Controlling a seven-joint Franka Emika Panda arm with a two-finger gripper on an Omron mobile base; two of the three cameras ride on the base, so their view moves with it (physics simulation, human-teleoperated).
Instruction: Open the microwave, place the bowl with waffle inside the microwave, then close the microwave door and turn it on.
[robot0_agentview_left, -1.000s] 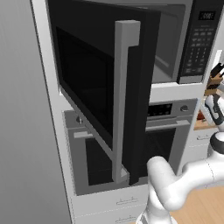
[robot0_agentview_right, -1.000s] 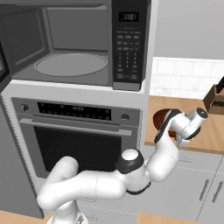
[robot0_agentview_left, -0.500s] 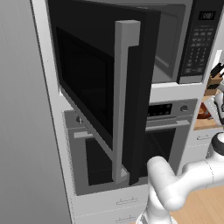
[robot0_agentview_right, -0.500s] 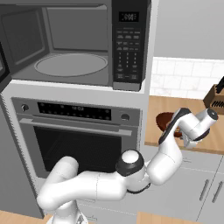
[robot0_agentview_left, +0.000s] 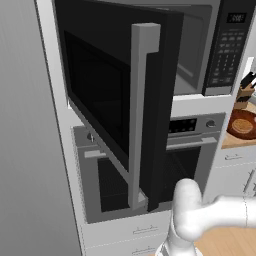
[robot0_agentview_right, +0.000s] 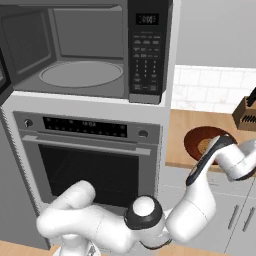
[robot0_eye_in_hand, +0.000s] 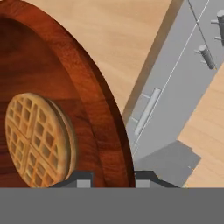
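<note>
Pinching bowl (robot0_eye_in_hand: 87, 87) rim, tool (robot0_eye_in_hand: 111, 178) nearly closed

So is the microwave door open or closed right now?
Open. The microwave door is swung out toward the camera, and the right base view looks straight into the microwave, where the round turntable plate sits bare.

flat, even rendered light, soft shadows inside the microwave (robot0_agentview_right: 80, 55), slight blur, no glare
</note>
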